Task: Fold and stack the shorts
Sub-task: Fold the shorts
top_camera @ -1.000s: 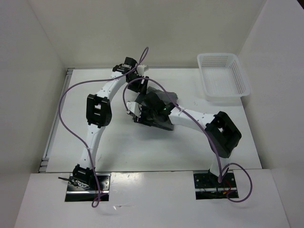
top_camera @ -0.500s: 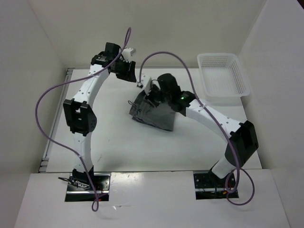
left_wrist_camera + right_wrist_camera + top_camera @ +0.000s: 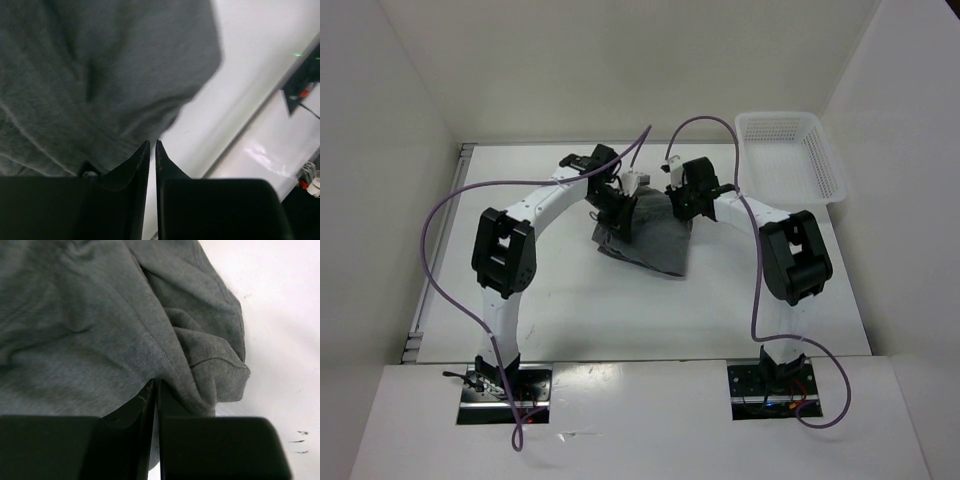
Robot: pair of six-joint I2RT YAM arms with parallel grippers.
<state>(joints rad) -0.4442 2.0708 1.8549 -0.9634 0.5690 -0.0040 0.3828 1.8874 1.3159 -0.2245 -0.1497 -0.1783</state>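
The shorts (image 3: 650, 240) are seen as one grey bundle, folded over on itself, just above the centre of the top view on the white table (image 3: 620, 310). Its lower edge is angled down to the right, and its upper edge is met by both arms.

The left gripper (image 3: 620, 207) is set at the bundle's upper-left corner and the right gripper (image 3: 682, 203) at its upper-right corner. In the left wrist view the fingers (image 3: 125, 170) are drawn narrow, with only a thin slit between them, their tips at the hem of the cloth (image 3: 100, 75) and bare table to the right. In the right wrist view the fingers (image 3: 127, 412) are likewise nearly together, tips against a rolled edge of the fabric (image 3: 100, 330). Whether any fold is pinched cannot be told in either view.

Open table is left below the bundle and at its left, as far as the rail along the table's left edge; white walls close in the far side and both flanks.

Counted: one pair of shorts, two arms, two purple cables (image 3: 435, 235) – one looped over each arm – and one white mesh basket (image 3: 795, 203) at the upper right, well apart from the cloth.
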